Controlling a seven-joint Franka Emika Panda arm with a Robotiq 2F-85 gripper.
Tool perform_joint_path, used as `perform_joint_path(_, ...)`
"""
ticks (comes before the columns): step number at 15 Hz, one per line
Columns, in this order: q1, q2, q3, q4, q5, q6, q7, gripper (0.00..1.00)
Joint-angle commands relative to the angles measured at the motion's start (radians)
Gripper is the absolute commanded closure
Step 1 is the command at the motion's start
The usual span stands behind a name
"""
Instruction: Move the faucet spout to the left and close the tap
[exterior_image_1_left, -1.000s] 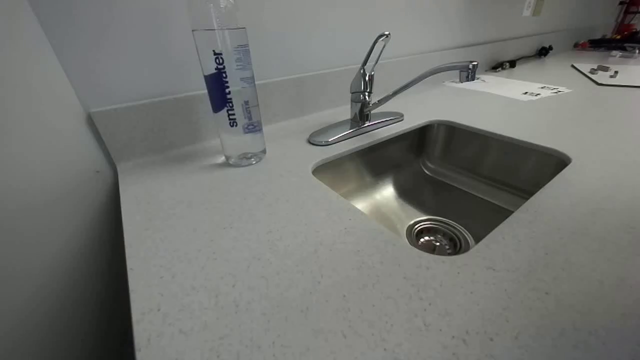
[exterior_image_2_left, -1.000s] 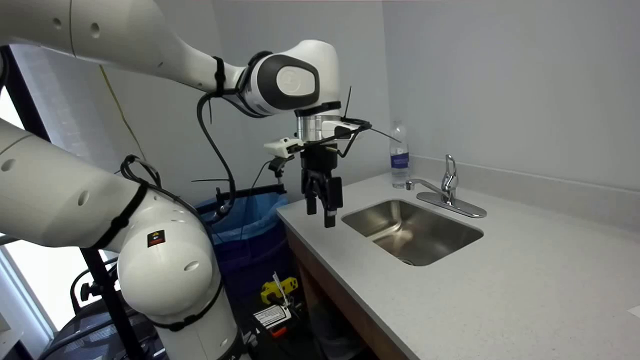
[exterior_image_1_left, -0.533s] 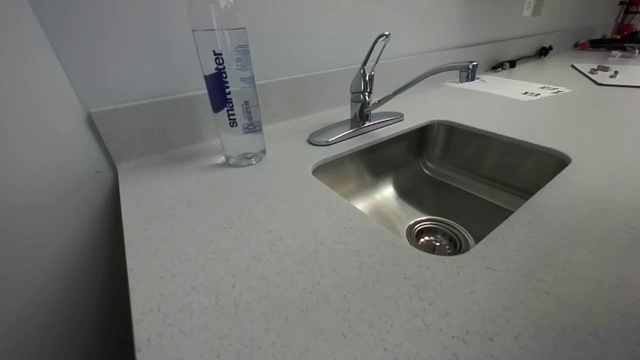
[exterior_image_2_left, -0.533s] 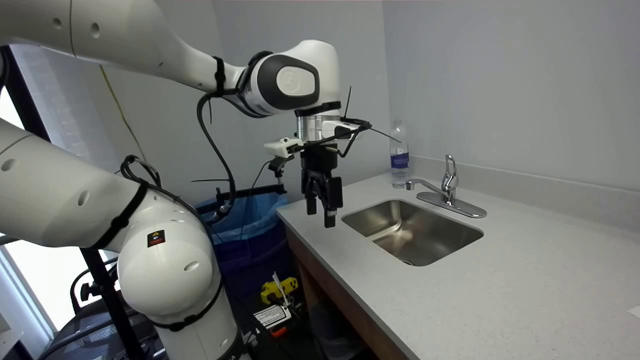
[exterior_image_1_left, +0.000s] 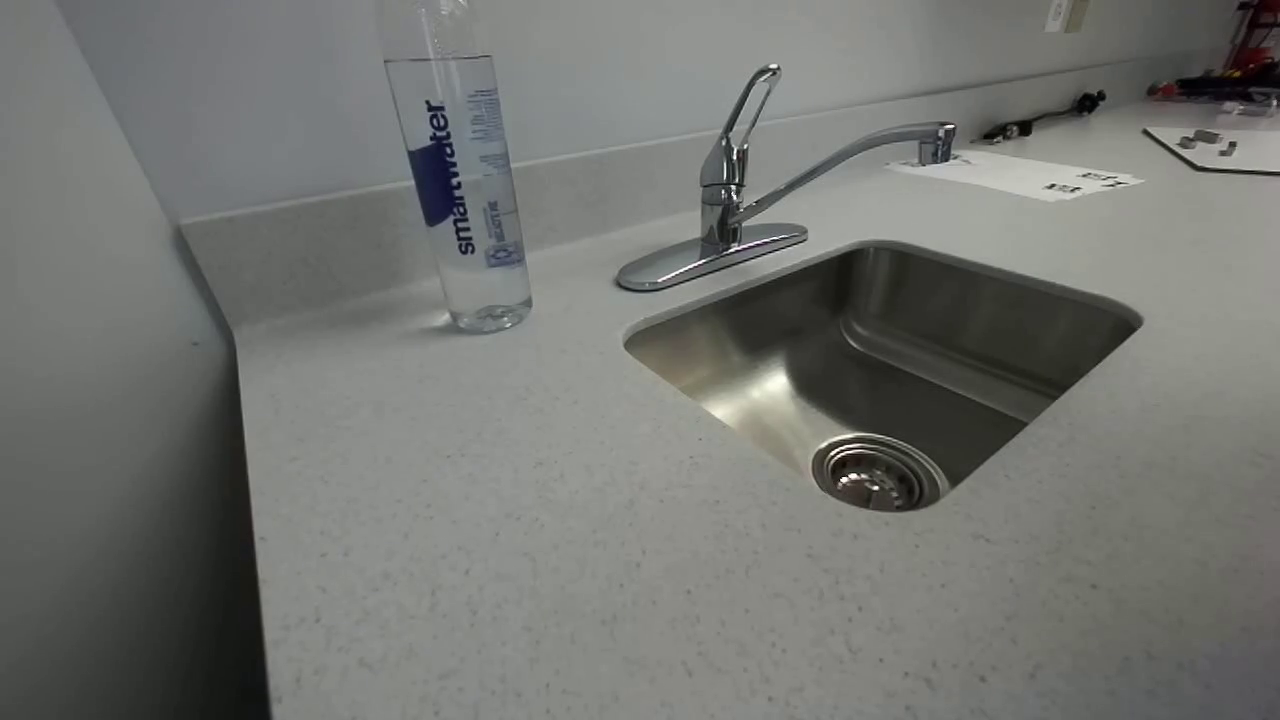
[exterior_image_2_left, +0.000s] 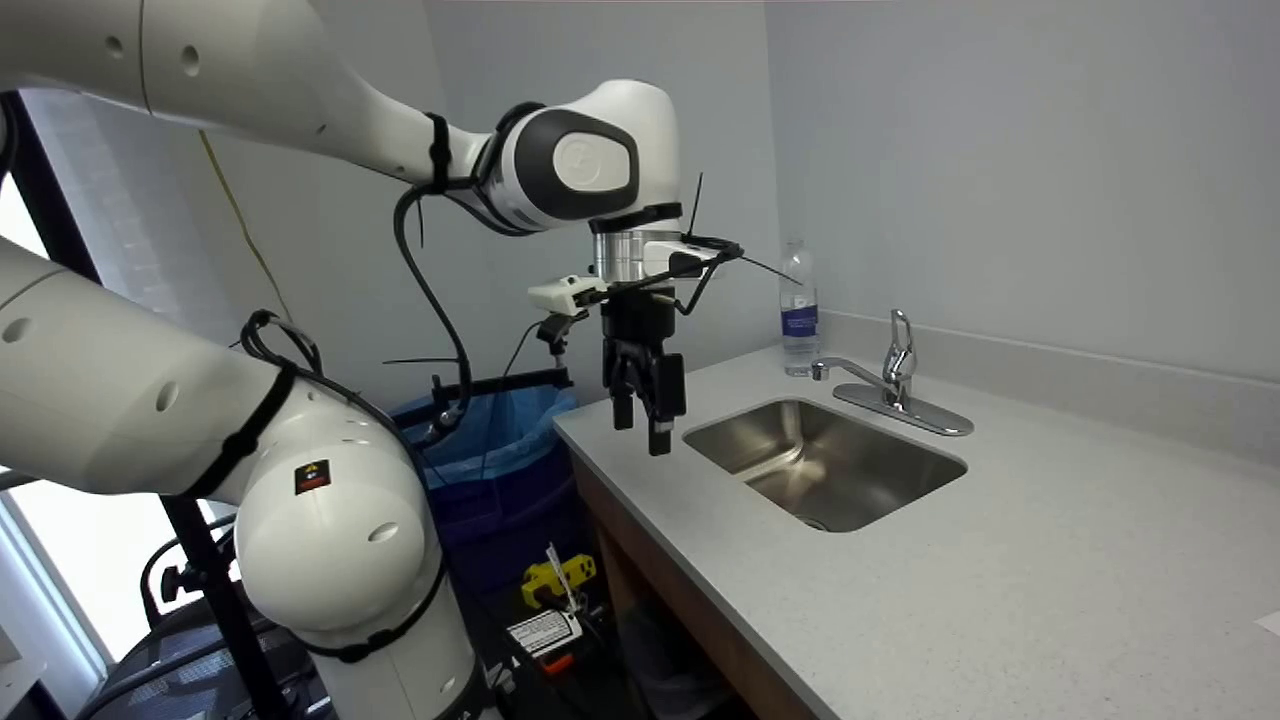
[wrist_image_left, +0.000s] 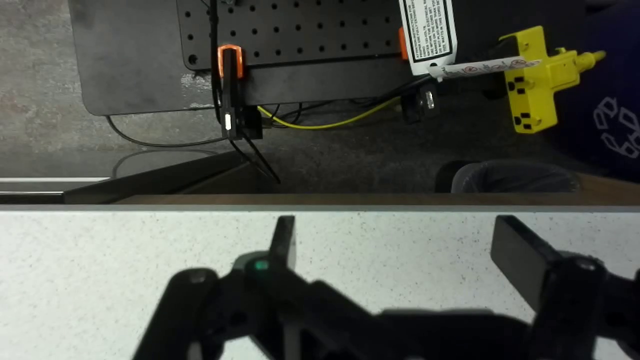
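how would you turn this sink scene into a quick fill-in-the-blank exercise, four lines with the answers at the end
1. The brand name printed on the bottle is ____.
2. In both exterior views, the bottle appears to the ____ of the tap.
3. The tip of the faucet spout points not up but ____.
4. In the wrist view, the fingers are not shut but ____.

Missing words: smartwater; left; down; open.

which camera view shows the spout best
An exterior view: there the spout is large and visible along its whole length. The spout also shows in an exterior view, but smaller. The wrist view doesn't show it.
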Motion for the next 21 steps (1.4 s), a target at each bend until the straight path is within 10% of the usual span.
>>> perform_joint_path(1,0.004,0.000,-0.004,0.001,-0.003,-0.001,0.002,0.00)
perform_joint_path(11,0.000,0.079,-0.013,0.101,0.010,0.046,0.004,0.00)
perform_joint_path(21,0.002,0.324,-0.018,0.266,0.018,0.347,0.013,0.00)
